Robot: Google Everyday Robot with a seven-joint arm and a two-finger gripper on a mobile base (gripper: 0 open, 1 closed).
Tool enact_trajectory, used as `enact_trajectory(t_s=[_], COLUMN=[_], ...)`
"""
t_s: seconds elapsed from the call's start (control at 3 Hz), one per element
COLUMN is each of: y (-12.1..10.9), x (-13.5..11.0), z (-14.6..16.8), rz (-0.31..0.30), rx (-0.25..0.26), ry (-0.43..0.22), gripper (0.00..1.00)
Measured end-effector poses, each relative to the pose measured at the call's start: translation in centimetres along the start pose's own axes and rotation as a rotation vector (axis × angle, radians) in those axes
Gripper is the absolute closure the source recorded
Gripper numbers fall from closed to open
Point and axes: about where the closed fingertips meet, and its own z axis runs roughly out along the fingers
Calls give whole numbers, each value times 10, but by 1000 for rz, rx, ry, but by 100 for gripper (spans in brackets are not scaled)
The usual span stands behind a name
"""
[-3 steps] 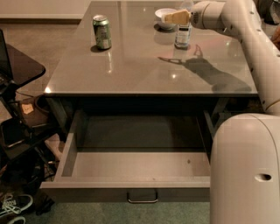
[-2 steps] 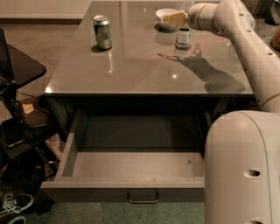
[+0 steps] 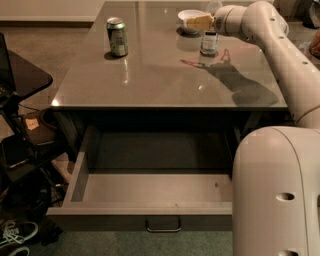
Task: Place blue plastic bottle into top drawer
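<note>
Tabletop (image 3: 160,75): gripper (image 3: 193,21) beside bottle (image 3: 209,42) (bowl (image 3: 182,15), can (image 3: 117,36) nearby).

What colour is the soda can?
Soda can is green, camera view. Gripper is by the clear plastic bottle.

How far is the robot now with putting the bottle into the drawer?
Done: the drawer is pulled out, open to the front. In hand: the hand is at the bottle, near the bowl on the far side of the table; a grip cannot be confirmed. Left: the bottle stands upright on the table, so lifting it, carrying it over and setting it in the drawer all remain.
</note>
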Motion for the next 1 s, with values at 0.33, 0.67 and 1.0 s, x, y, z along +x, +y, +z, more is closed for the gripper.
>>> enact_trajectory(t_s=[0.33, 0.67, 1.0], y=[0, 0, 0], x=[0, 0, 0], z=[0, 0, 0], rz=[0, 0, 0], rx=[0, 0, 0], ry=[0, 0, 0], gripper=[19, 42, 65])
